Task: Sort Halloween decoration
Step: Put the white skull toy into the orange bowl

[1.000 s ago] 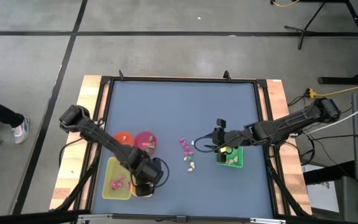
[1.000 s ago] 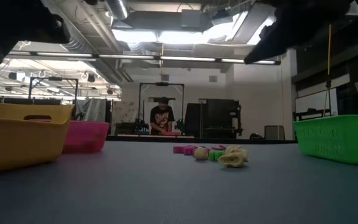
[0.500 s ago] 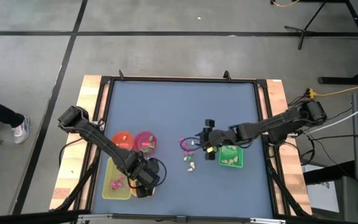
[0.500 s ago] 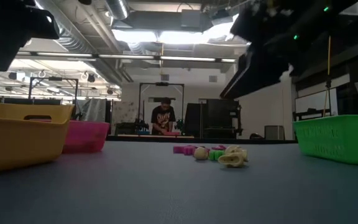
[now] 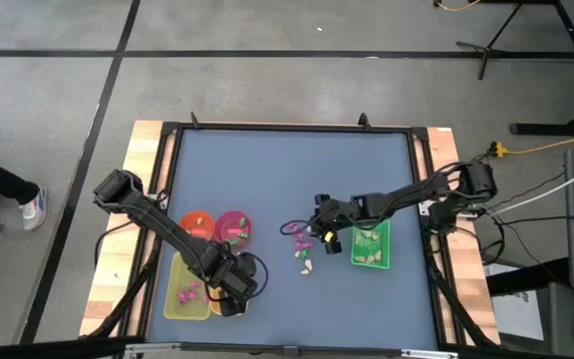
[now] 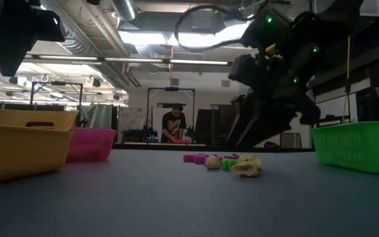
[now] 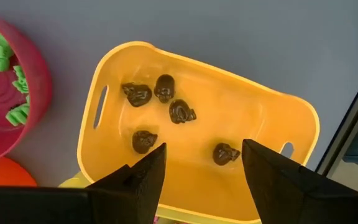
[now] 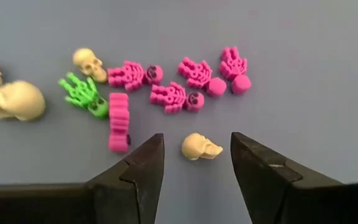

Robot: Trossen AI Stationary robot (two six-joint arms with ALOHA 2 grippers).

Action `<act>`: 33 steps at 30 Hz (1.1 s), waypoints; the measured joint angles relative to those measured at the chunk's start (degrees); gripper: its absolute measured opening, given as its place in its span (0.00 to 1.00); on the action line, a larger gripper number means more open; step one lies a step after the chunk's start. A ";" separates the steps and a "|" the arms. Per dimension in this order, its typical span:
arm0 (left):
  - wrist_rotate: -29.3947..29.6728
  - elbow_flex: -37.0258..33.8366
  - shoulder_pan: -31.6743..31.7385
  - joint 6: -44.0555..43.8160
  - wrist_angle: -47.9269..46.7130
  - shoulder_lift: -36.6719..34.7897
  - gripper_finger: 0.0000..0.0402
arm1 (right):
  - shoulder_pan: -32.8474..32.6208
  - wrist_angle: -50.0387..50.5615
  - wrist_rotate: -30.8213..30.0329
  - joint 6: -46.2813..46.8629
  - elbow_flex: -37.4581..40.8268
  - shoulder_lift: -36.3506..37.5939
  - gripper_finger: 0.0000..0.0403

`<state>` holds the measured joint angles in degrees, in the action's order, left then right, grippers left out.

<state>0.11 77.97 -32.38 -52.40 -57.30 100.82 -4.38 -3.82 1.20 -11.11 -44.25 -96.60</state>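
Note:
The decorations are tiny trinkets. Magenta skeletons, a green one and cream skulls lie loose on the mat. My right gripper hangs open over them, its fingers standing either side of one cream skull without touching it. My left gripper is open above a small yellow tray that holds several dark brown skulls. In the high view that gripper is at the near left.
A pink bowl with green trinkets and an orange bowl stand beside the left gripper. A larger yellow tray holds magenta pieces. A green tray sits right of the loose pile. A person stands far behind the table.
My right gripper has gone from over the green tray toward the table's left and down, and now hangs low over the loose trinkets. The trinkets on the mat have not moved.

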 joint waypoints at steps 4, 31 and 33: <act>2.30 0.00 -0.01 0.01 0.04 0.00 0.48 | 0.40 -0.42 -0.05 -2.24 0.00 -1.43 0.46; 2.39 0.00 0.00 -0.04 1.07 0.00 0.48 | 0.44 -4.47 -0.09 -4.20 -0.21 -6.20 0.46; 2.39 0.00 0.00 -0.04 1.27 0.00 0.48 | 0.44 -4.33 -0.08 -4.05 -0.23 -6.26 0.46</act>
<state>2.50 77.97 -32.38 -52.45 -56.03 100.82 -3.95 -8.15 1.11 -15.17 -44.48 -102.87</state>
